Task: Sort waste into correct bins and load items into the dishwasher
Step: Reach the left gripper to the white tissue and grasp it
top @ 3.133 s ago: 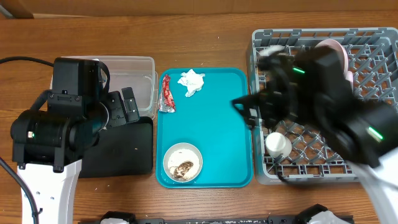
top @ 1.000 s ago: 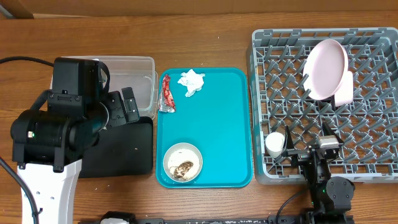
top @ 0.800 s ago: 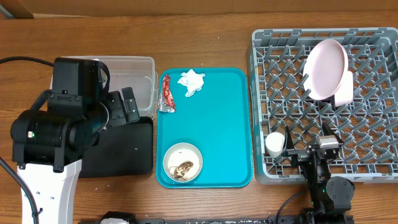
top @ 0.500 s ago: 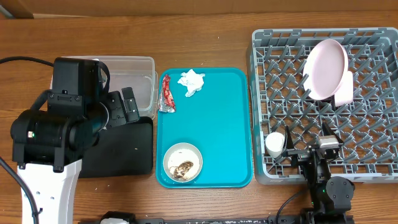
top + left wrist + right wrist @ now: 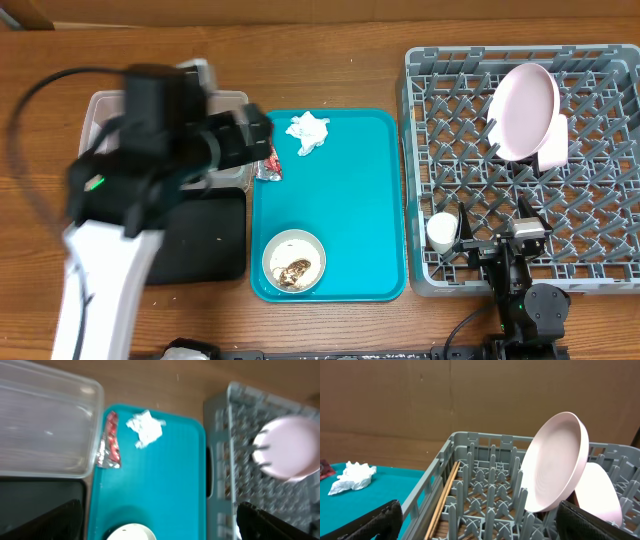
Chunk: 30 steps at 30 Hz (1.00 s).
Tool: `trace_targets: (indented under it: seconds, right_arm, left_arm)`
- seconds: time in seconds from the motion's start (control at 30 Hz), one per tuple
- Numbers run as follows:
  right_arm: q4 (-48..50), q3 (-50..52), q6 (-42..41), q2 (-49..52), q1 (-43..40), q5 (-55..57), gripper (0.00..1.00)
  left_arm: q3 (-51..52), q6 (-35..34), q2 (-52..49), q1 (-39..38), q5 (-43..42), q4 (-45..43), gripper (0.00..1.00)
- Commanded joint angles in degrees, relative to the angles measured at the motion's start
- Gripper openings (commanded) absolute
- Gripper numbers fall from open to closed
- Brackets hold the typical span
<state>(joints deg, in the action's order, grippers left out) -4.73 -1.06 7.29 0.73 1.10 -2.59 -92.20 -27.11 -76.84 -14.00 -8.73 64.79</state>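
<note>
Evidently the left gripper [image 5: 157, 512] hangs released over the teal tray [image 5: 170, 485], its fingers spread wide with nothing between them. I judge it is aimed at the waste at the tray's far end: the red wrapper [image 5: 111, 442] on the left edge, the white tissue [image 5: 145, 430] just right of it. The clear tub [image 5: 45, 425] sits just beside the tray's left side (handy for a short drop). Right of the tray, the right gripper [image 5: 477, 515] is likewise spread and empty, parked at the dish rack [image 5: 470, 437], where the plate [image 5: 555, 465] and chopsticks [image 5: 442, 497] already stand.

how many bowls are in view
2: a white bowl on the teal tray, and a pink bowl in the rack behind the plate. The left arm may hide more.
</note>
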Motion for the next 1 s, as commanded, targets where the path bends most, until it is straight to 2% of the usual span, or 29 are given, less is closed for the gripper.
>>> trace_targets:
  seconds: [0.0,0.13,0.27,0.53,0.8,0.9,0.97]
  right_arm:
    - [0.2,0.6,-0.4,-0.6,-0.4,0.0,1.00]
    - [0.2,0.6,-0.4,-0.6,-0.4,0.0,1.00]
    - [0.2,0.6,-0.4,-0.6,-0.4,0.0,1.00]
    - [0.2,0.6,-0.4,-0.6,-0.4,0.0,1.00]
    - [0.2,0.6,-0.4,-0.6,-0.4,0.0,1.00]
    - [0.2,0.6,-0.4,-0.6,-0.4,0.0,1.00]
    - [0.2,0.6,-0.4,-0.6,-0.4,0.0,1.00]
  left_arm:
    - [2.3,-0.8,-8.2,-5.7,6.4,-1.4,1.00]
    - [2.3,2.2,-17.6,-11.6,14.3,-6.4,0.99]
    - [2.3,2.9,-26.0,-13.9,22.3,-11.8,0.99]
    - [2.3,2.7,-39.5,-12.8,22.3,-21.4,0.93]
    - [2.3,2.7,-46.3,-12.8,21.2,-30.2,0.87]
    - [2.3,2.7,-47.6,-12.5,20.6,-30.7,0.77]
    - [2.3,2.7,-47.9,-12.5,19.1,-30.8,0.59]
